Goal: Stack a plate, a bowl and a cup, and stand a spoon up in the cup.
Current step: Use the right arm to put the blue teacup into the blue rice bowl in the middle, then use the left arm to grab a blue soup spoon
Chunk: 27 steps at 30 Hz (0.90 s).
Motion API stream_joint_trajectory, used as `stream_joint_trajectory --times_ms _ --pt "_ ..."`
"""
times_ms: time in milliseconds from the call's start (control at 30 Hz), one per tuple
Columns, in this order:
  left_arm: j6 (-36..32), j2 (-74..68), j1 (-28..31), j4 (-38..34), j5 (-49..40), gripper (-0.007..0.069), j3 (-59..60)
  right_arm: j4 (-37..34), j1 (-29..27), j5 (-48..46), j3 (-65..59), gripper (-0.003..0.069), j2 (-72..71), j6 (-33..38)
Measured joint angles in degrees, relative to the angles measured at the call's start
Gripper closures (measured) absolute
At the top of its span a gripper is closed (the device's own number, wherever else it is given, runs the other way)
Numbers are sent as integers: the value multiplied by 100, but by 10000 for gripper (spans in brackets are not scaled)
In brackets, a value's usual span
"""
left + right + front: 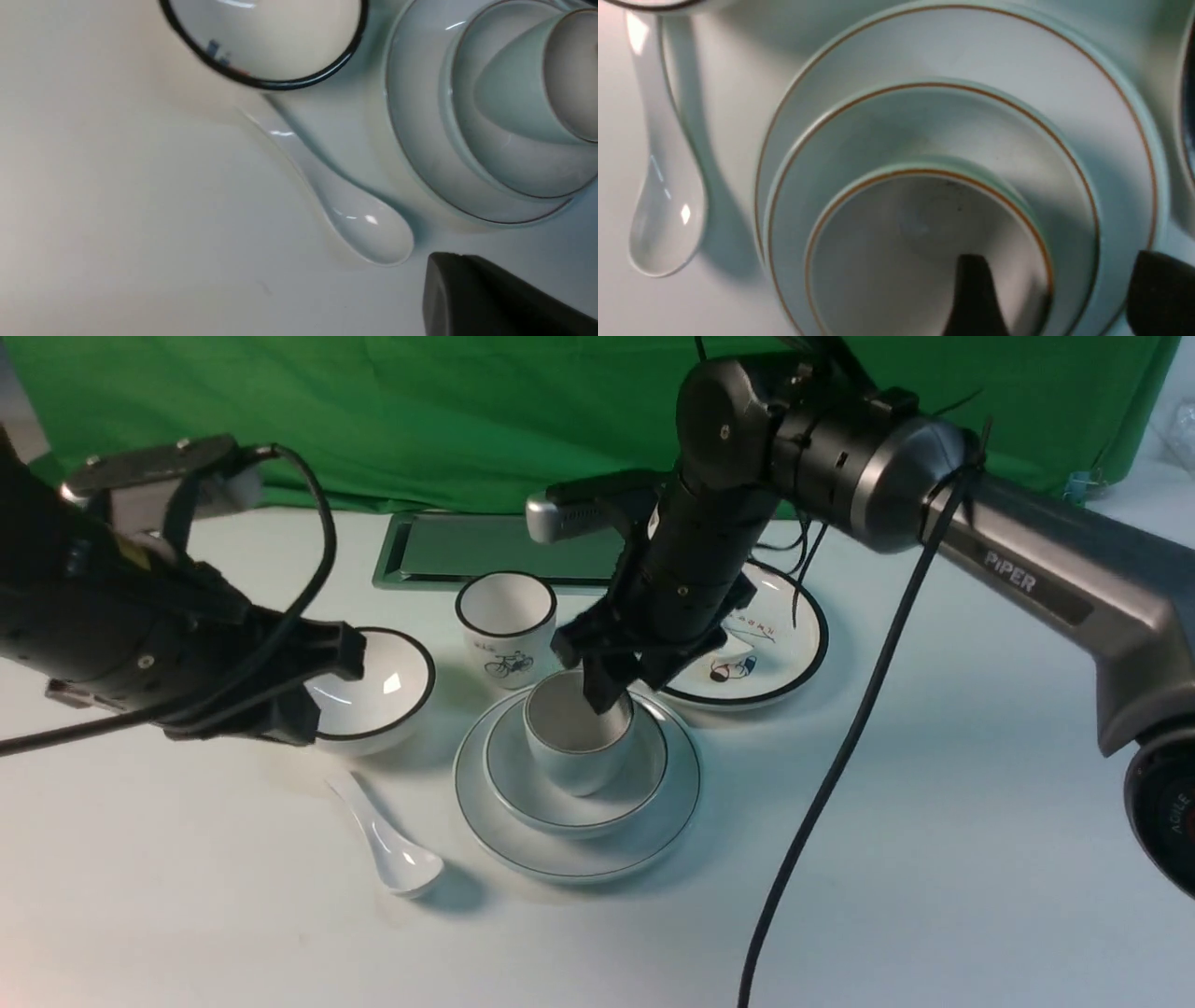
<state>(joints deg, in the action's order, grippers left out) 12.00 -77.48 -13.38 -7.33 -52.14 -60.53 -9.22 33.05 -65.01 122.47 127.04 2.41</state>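
The cup point(579, 747) stands in the bowl point(644, 775) at the plate's point(672, 821) centre, and the right gripper point(621, 689), jaws parted astride its rim, should rise straight up, nudging nothing; the spoon point(387, 845) lies just beside the plate.
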Motion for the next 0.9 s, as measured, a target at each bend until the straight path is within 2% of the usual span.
stream_joint_trajectory --times_ms 133,300,467,633,667,733,900 --pt "461 -486 0 257 10 624 0 461 -36 -181 714 99 -467 0" --pt "527 -1263 -5 -31 349 585 0 952 -55 -181 875 90 -1259 0" --pt "631 -2196 -132 -220 893 394 0 1182 -95 -186 882 89 -1968 -7" --pt "1530 -2724 -165 164 1370 179 -11 1389 -105 -186 882 88 -2231 6" --pt "1552 -2723 -165 181 1398 179 -11 1395 -105 -186 882 88 -2231 6" --pt "1802 -2742 -165 233 1498 130 -25 1414 -105 -186 882 88 -2243 11" --pt "2182 -2768 -165 439 1818 133 -26 1432 -105 -186 882 86 -2231 11"
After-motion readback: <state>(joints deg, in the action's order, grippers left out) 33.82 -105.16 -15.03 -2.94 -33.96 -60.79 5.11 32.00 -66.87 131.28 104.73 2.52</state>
